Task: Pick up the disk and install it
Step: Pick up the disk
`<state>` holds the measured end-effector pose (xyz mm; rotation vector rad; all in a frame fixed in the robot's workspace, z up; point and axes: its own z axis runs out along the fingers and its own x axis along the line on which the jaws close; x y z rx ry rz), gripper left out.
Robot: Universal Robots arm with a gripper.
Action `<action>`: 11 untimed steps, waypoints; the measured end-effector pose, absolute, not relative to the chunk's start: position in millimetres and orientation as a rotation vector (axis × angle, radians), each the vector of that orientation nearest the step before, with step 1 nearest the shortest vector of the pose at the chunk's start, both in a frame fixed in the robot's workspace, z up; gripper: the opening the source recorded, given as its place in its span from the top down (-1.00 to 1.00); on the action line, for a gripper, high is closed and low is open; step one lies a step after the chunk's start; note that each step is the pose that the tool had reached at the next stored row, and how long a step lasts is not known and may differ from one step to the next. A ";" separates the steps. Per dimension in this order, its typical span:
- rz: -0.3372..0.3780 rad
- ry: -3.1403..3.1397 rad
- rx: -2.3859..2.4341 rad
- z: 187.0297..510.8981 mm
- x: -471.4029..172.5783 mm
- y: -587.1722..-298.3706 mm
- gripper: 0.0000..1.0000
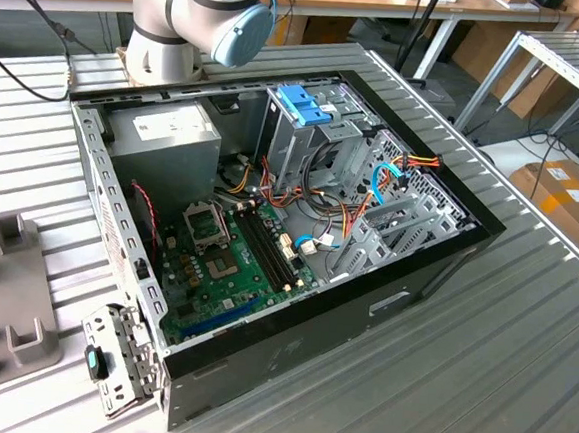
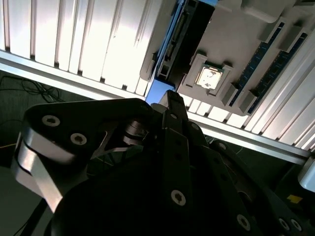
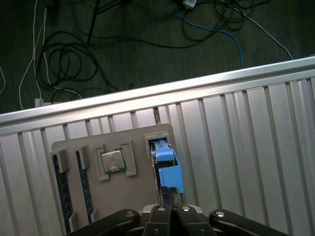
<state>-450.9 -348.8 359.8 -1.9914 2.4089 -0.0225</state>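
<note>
Noted a blue rail on the disk (image 3: 166,162), pale grey holder (image 3: 135,191), silver ribbed counter (image 3: 246,128), green motherboard (image 1: 221,261), bright blue latch (image 1: 303,104), black case (image 1: 289,355), orange-and-yellow wires (image 1: 421,162).

An open computer case (image 1: 361,323) is pictured on a ribbed metal table (image 1: 518,375) in the exterior view. Inside it, a power supply (image 1: 166,132) is set at ten o'clock, a motherboard (image 1: 215,266) at seven and a blue latch (image 1: 303,105) at twelve. A cardboard box (image 1: 572,199) is seen at three o'clock.

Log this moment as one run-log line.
gripper: poised by disk | disk: on edge in grey holder slot, beside CPU | grasp: cannot tell | install: not yet done
</note>
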 end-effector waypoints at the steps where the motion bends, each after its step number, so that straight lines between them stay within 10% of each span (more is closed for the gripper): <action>1: -0.022 2.409 -1.992 359.9 -450.4 -348.8 0.79; 11: -0.022 2.409 -1.992 359.7 -437.5 -348.8 0.79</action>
